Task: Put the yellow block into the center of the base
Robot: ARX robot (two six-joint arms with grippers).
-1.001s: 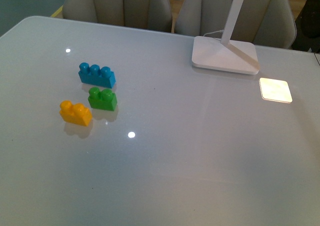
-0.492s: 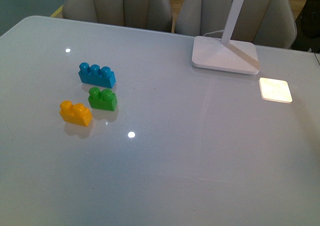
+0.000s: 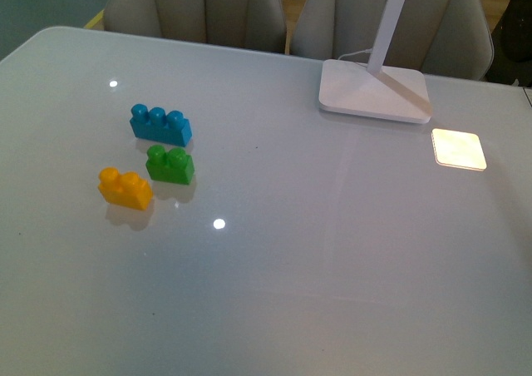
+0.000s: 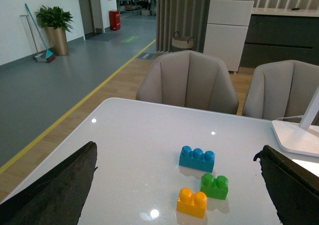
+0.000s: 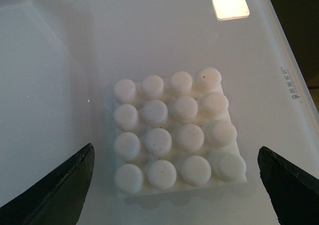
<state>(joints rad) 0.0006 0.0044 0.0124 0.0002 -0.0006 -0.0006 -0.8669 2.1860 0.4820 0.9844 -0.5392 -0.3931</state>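
The left gripper [image 4: 175, 153] hangs wide, empty; the yellow block [image 3: 126, 188] sits just beside the green brick [image 3: 170, 164], so a careless grab could knock both. The right gripper [image 5: 175, 148], equally wide, hovers over the base [image 5: 162, 174].

Two gray chairs [image 4: 188, 80] are standing at the far edge of the shiny white table [image 3: 332, 268]. A white lamp [image 3: 372, 91] is sitting near that edge, and a bright square of light [image 3: 458, 149] is glowing beside it. A green plant [image 4: 55, 18] is standing by the wall, and a yellow line [image 4: 92, 91] is running along the gray floor [image 4: 40, 95].
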